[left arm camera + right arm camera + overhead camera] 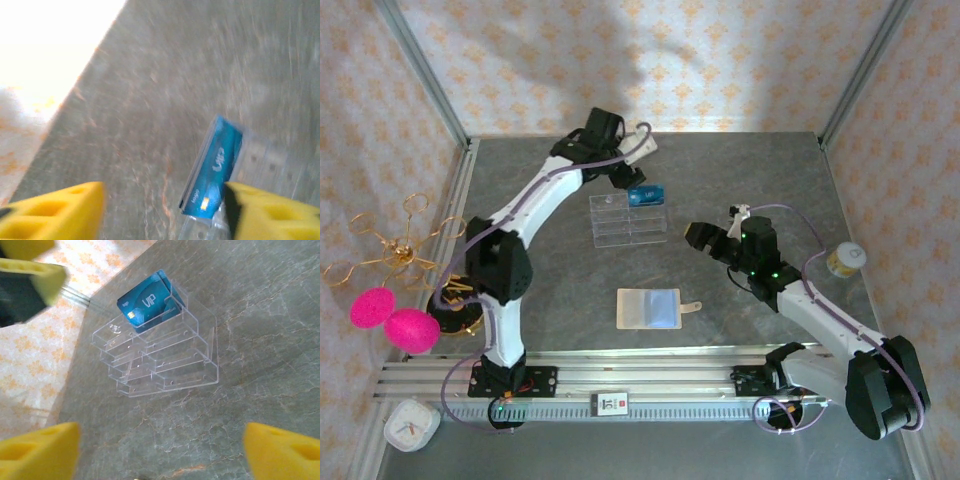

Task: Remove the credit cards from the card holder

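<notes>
Left claw (165, 215) gaped apart, credit cards (214, 167) just beside it in the tray (175, 376). Right claw (160, 455) stood apart, empty. Card holder (648, 308) possibly unemptied.

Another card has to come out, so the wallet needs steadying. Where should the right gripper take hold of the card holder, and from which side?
Probably the right edge at the snap tab, approached low from the right. The card holder lies opened flat on the table, so its broad faces offer nothing to pinch. The tab juts out toward the open right gripper, giving it a thin lip.
</notes>
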Action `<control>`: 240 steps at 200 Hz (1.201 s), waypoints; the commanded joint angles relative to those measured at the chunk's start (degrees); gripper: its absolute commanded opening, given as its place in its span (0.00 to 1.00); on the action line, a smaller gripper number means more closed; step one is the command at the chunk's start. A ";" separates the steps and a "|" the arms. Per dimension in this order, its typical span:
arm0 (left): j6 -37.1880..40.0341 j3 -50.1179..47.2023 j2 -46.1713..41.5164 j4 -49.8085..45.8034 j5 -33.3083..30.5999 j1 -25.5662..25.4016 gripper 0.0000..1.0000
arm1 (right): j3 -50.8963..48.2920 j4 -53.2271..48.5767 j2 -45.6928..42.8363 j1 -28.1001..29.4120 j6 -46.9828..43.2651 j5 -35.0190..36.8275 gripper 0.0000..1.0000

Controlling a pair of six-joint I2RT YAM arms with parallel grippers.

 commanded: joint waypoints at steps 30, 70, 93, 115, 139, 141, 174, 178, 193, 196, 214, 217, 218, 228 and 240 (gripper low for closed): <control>-36.47 -32.35 -24.08 43.25 -0.18 1.00 0.99 | 3.20 -3.08 1.03 -0.28 -0.85 15.64 0.93; -57.58 -71.68 -44.09 75.07 -19.42 1.01 0.99 | 0.16 -2.83 -1.08 -0.30 4.50 27.34 1.00; -56.57 -73.00 -47.29 62.41 -34.81 1.10 0.99 | -0.91 -3.05 -1.69 -0.22 6.78 32.96 1.00; -48.73 -71.43 -46.27 57.02 -46.35 1.84 0.99 | -0.70 -3.65 -1.69 -0.24 6.17 36.88 1.00; -43.75 -72.90 -42.35 61.28 -52.96 6.71 0.99 | 0.05 -4.19 -1.03 -0.29 4.26 40.40 1.00; -43.62 -73.19 -41.90 61.69 -53.01 7.36 0.99 | 0.09 -4.17 -1.00 -0.30 4.16 40.73 1.00; -39.39 -81.09 -34.14 77.97 -52.24 14.79 0.99 | -0.66 -2.67 -2.27 -0.31 5.26 43.79 1.00; -39.23 -82.37 -33.41 80.64 -51.53 15.71 0.99 | -0.75 -2.46 -2.53 -0.26 5.07 43.90 1.00; -41.34 -85.83 -30.24 87.62 -46.36 19.09 0.99 | -0.84 -1.46 -3.00 -0.28 3.16 44.15 1.00; -41.53 -86.29 -29.48 88.51 -44.96 19.70 0.99 | -0.69 -1.11 -3.08 -0.31 2.43 43.74 1.00; -40.38 -90.05 -24.32 100.47 -43.29 20.20 0.99 | -0.24 0.36 -2.97 -0.31 -2.42 42.08 1.00; -40.00 -89.79 -23.96 100.18 -42.07 20.11 0.99 | -0.37 0.79 -2.93 -0.23 -2.84 42.30 1.00; -39.94 -89.57 -23.93 99.72 -41.70 20.14 0.99 | -0.38 0.91 -2.92 -0.27 -2.96 42.39 1.00; -40.71 -88.15 -24.87 94.68 -40.42 20.17 1.00 | -0.73 2.68 -3.16 -0.31 -5.63 42.50 1.00; -39.80 -92.42 -24.92 102.04 -38.90 20.14 0.99 | -1.45 5.33 -3.86 -0.30 -9.66 43.97 1.00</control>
